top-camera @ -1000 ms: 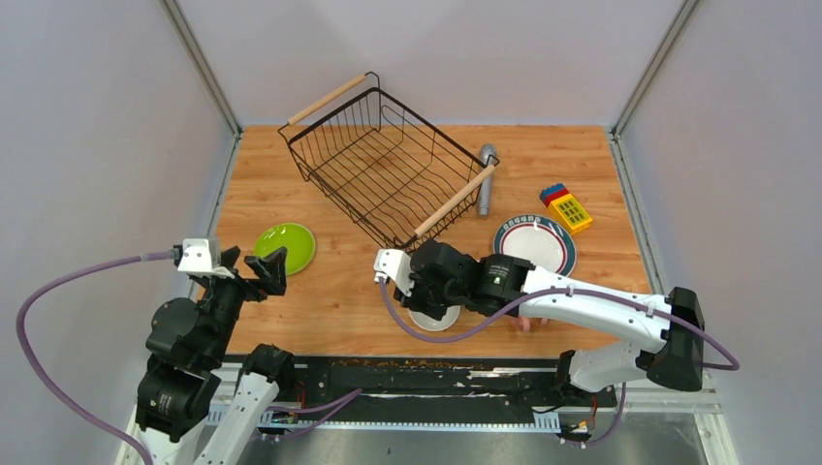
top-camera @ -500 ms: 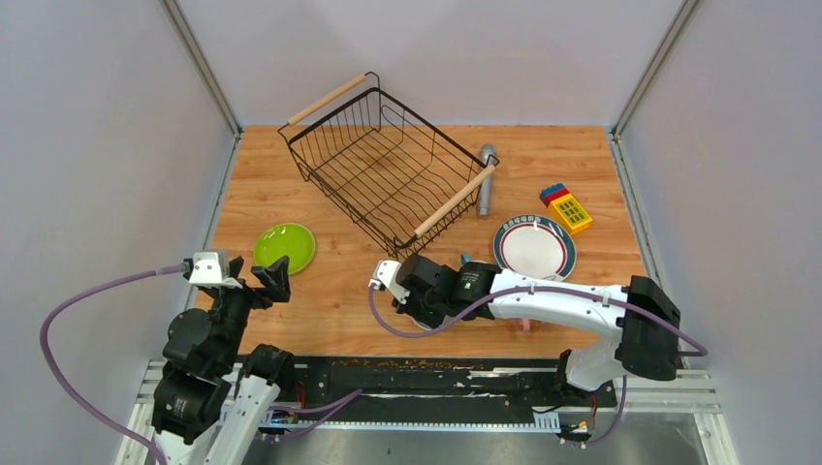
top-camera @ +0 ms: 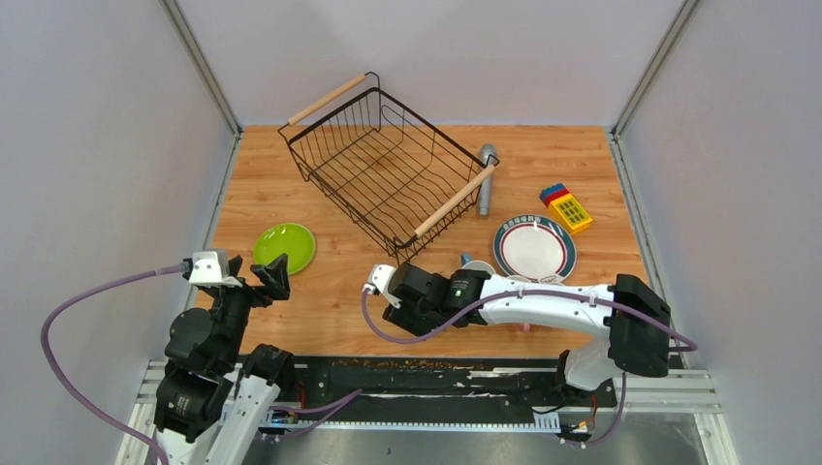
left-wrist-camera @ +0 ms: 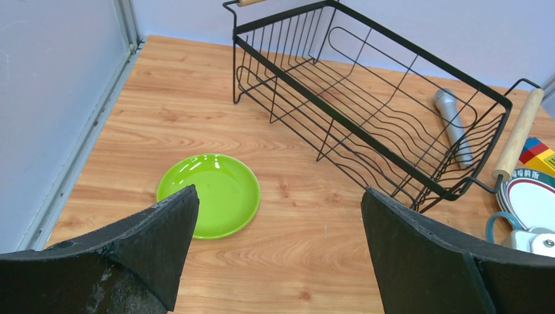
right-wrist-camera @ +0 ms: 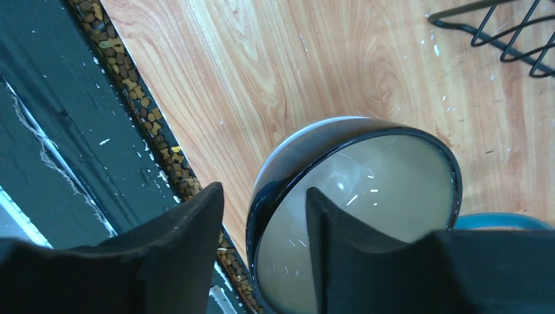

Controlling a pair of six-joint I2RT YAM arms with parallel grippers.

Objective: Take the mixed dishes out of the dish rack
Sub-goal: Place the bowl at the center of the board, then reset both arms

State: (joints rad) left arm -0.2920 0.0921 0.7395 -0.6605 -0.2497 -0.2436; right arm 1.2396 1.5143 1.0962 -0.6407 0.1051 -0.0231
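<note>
The dish rack (top-camera: 454,201) stands empty at the back centre, also in the left wrist view (left-wrist-camera: 343,118). A lime-green plate (top-camera: 285,247) (left-wrist-camera: 209,194) lies on the table left of it. A white plate with a patterned rim (top-camera: 534,246) lies to the right. My right gripper (top-camera: 414,312) (right-wrist-camera: 265,190) is open at the near edge. One finger is inside and one outside the dark rim of a beige bowl (right-wrist-camera: 366,190), with a gap at the outer finger. A blue-grey mug (top-camera: 468,262) (right-wrist-camera: 497,219) sits beside it. My left gripper (top-camera: 264,274) (left-wrist-camera: 278,222) is open and empty, near the green plate.
A grey cylinder (top-camera: 486,179) lies right of the rack. A yellow-red-blue toy block (top-camera: 566,207) sits at the far right. Something pink (top-camera: 524,325) peeks from under the right arm. The black base rail (right-wrist-camera: 59,131) runs along the table's near edge.
My right gripper has moved down, and the bowl is now hidden under it in the top view. My left arm has drawn back slightly.
</note>
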